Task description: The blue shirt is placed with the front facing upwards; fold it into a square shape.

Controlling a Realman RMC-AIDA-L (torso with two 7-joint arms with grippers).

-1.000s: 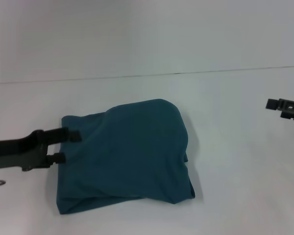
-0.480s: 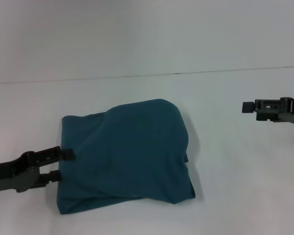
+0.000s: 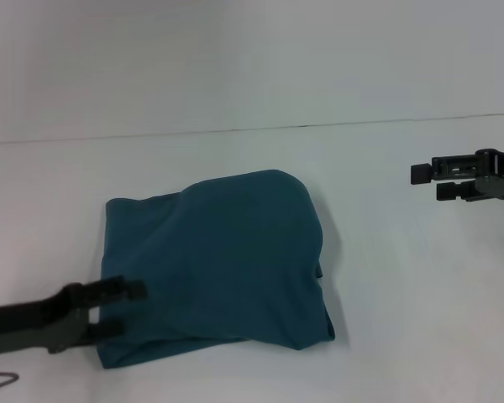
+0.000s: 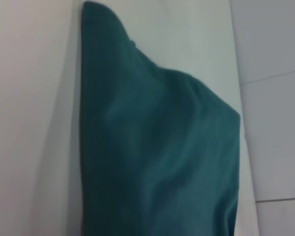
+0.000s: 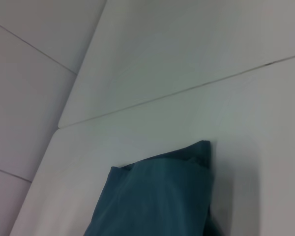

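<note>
The blue shirt (image 3: 218,260) lies folded into a rough rectangle on the white table (image 3: 403,302), plain teal side up, with no lettering showing. Its far right corner is rounded, and a lower layer sticks out along the near edge. My left gripper (image 3: 120,309) is open at the shirt's near left corner, one finger over the cloth and the other close to the near edge. My right gripper (image 3: 431,182) hangs open above the table, well to the right of the shirt and holding nothing. The left wrist view shows the shirt (image 4: 157,147) close up, and the right wrist view shows one of its corners (image 5: 157,196).
The table's far edge (image 3: 235,131) runs across behind the shirt, with a pale wall beyond it. A thin wire hook (image 3: 0,378) shows below my left arm at the near left corner. Bare white tabletop surrounds the shirt.
My left gripper has slid along the shirt's left edge toward the near corner. My right gripper has come in from the right edge toward the shirt and risen a little. The shirt has not shifted.
</note>
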